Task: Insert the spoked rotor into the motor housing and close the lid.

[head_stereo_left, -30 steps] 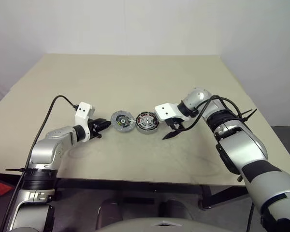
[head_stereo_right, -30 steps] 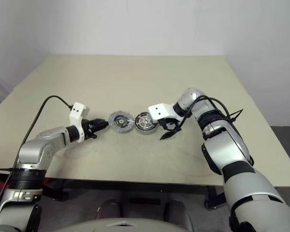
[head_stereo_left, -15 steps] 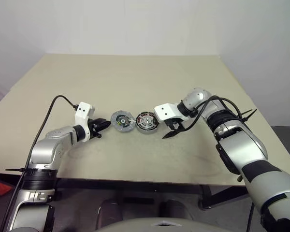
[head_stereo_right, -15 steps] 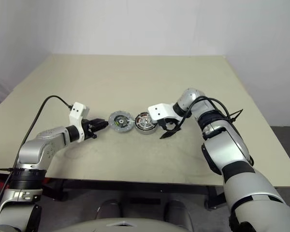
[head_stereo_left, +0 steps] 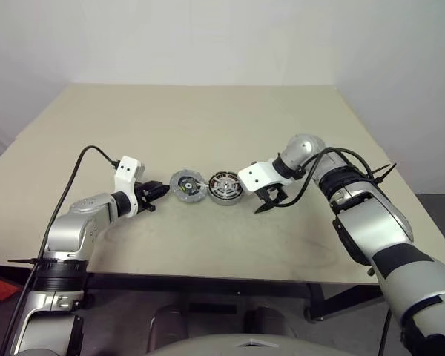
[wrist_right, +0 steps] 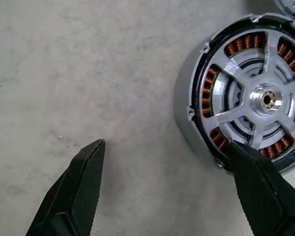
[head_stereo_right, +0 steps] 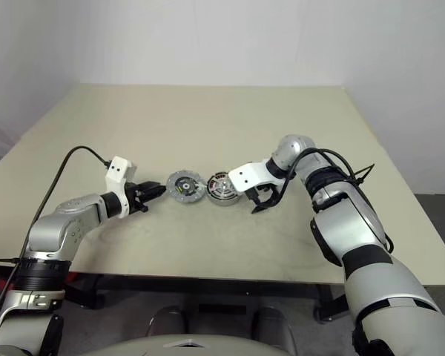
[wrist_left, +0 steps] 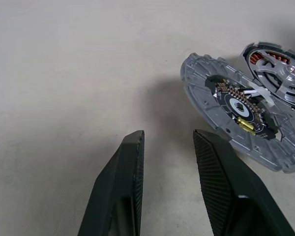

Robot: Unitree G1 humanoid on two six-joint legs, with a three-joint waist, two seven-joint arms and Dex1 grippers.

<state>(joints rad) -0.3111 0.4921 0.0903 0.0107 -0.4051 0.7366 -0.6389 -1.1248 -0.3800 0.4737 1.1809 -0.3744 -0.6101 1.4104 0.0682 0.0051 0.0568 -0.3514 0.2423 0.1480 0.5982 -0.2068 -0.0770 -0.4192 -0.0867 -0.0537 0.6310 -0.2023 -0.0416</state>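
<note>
The motor housing (wrist_right: 187,123) stands on the table, its copper windings showing. The spoked rotor (wrist_right: 263,101) lies inside it, silver spokes and hub facing up. My right gripper (wrist_right: 165,143) is open wide beside the housing (head_stereo_left: 225,188). One of its fingers is close by the housing's rim and the other is over bare table. The lid (wrist_left: 236,115) lies next to the housing on the left, dark inside face up, slightly tilted. My left gripper (wrist_left: 168,132) is just short of the lid (head_stereo_left: 187,185), open a little with nothing between its fingers.
A beige table (head_stereo_left: 208,126) with a white wall behind it. A black cable (head_stereo_left: 85,159) runs from the left wrist, and more cables (head_stereo_left: 341,159) loop at the right forearm. The table's front edge is close below both arms.
The right wrist has rolled a little, swinging its fingers slightly nearer the housing. The left arm, the lid and the housing have not moved.
</note>
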